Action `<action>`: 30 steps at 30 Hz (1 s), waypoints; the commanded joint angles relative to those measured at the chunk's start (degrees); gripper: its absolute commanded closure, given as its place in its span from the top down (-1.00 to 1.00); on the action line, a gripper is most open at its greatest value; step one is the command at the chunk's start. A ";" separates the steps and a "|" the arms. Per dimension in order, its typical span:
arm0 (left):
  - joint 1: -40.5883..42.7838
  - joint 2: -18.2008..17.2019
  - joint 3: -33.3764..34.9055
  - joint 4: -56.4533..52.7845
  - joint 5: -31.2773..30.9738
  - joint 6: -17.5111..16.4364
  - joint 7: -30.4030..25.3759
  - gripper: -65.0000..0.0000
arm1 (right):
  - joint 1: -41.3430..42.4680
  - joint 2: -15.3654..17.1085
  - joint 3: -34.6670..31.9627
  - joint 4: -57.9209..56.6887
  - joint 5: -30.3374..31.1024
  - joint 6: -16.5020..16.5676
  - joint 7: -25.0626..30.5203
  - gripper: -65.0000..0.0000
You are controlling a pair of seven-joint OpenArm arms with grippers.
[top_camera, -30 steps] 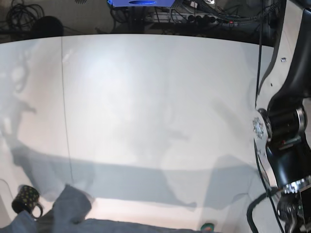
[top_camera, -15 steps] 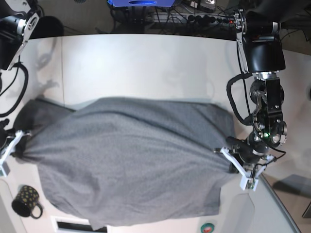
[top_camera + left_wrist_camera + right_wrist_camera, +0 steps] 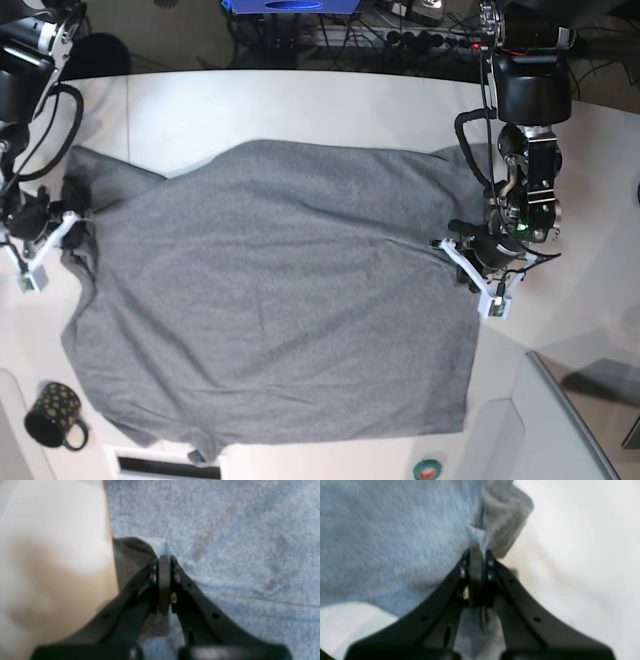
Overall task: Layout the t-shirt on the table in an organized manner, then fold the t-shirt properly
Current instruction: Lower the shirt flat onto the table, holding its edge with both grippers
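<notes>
The heather-grey t-shirt [image 3: 270,300] lies spread wide over the white table [image 3: 300,100], its body mostly flat, with one bunched part near the left edge. My left gripper [image 3: 462,262] is at the shirt's right edge, shut on a pinch of fabric; the left wrist view shows the jaws [image 3: 163,557] closed on a fold of the t-shirt [image 3: 237,530]. My right gripper [image 3: 62,238] holds the left edge the same way, and in the right wrist view it [image 3: 477,551] is shut on gathered fabric of the t-shirt [image 3: 382,530]. Bare table [image 3: 582,555] lies beside it.
A black dotted mug [image 3: 55,415] stands at the front left, just off the shirt's corner. A small green and red button [image 3: 427,467] sits at the front edge. A raised white panel [image 3: 560,420] fills the front right. Cables and power strips [image 3: 380,35] run behind the table.
Both grippers have carried the shirt away from the front edge toward the middle of the table. The fabric now lies lower and more spread out than half a second ago.
</notes>
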 commanded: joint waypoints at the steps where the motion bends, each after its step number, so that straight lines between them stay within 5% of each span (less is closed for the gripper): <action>1: -1.91 -1.17 -0.22 0.25 -0.23 0.03 -1.37 -1.00 | 1.68 1.19 -0.03 -0.22 0.88 0.06 2.27 -1.00; 4: -2.88 -1.79 -0.13 -2.03 -0.23 0.03 -1.28 -1.00 | 3.18 1.28 0.15 -3.47 0.79 0.06 4.47 -0.89; 8: -3.14 -2.58 -0.66 -2.30 -0.23 0.03 -1.28 -0.95 | 3.44 2.95 0.23 -4.18 0.79 0.06 4.73 -0.17; 11: -3.06 -3.72 -0.66 -2.30 -0.23 0.03 -1.28 -0.09 | 3.27 4.97 0.32 -4.09 0.79 0.06 4.73 0.41; 14: -2.97 -5.13 -0.83 -2.12 -0.76 0.03 -1.28 0.54 | 2.65 6.03 0.41 -4.09 0.79 0.06 4.73 0.45; 17: -2.09 -6.09 -2.50 0.25 -0.85 0.03 -1.19 0.83 | 0.45 5.85 5.95 -1.28 0.88 0.06 4.38 0.45; 24: 11.80 0.32 -11.47 22.58 -0.85 -0.15 4.70 0.71 | -11.06 2.07 13.86 16.13 1.06 0.06 4.29 0.46; 26: 16.02 2.87 -9.89 26.71 -0.85 -0.15 4.87 0.32 | -13.09 -0.39 14.74 19.21 1.06 0.06 4.29 0.45; 29: 19.54 5.34 -7.95 28.47 -0.85 -0.15 4.87 -0.77 | -13.70 -2.68 15.97 20.17 1.06 0.06 4.29 0.39; 30: 19.89 5.86 -7.86 28.21 -0.85 -0.15 4.87 -1.00 | -13.70 -3.12 15.88 20.17 1.06 0.06 4.29 0.27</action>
